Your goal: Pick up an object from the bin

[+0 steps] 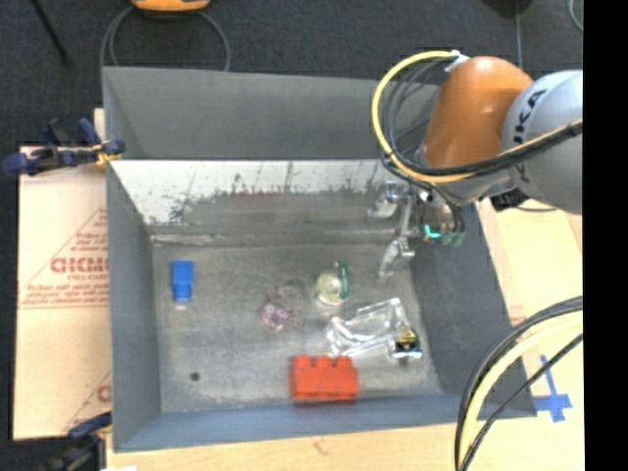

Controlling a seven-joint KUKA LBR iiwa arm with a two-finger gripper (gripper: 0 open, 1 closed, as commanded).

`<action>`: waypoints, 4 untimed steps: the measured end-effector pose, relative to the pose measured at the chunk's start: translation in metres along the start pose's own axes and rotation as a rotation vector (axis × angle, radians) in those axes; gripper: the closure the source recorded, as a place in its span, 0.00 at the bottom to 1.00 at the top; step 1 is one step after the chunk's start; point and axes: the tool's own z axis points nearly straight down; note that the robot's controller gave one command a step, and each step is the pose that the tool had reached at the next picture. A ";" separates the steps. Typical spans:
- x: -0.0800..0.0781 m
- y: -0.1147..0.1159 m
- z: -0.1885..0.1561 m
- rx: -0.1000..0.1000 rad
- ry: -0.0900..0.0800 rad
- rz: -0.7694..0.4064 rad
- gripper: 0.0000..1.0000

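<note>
My gripper [396, 251] hangs over the right back part of the bin, its metal fingers pointing down with nothing between them. Just below and left of it lies a small clear round thing with a green cap [333, 285]. A clear plastic piece [365, 326] with a small black and yellow part [404, 343] lies nearer the front, under the gripper's side of the bin.
A red toy brick [324, 378] rests near the front wall. A small clear pinkish thing [276, 312] lies in the middle. A blue block [183, 280] sits far left. The orange-covered arm reaches in from the right.
</note>
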 end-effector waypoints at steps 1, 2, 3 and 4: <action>0.011 0.059 0.068 0.001 -0.011 -0.421 0.00; 0.012 0.060 0.070 0.001 -0.007 -0.423 1.00; -0.007 0.061 -0.030 0.004 -0.016 -0.462 1.00; -0.003 0.031 -0.160 0.005 -0.017 -0.434 1.00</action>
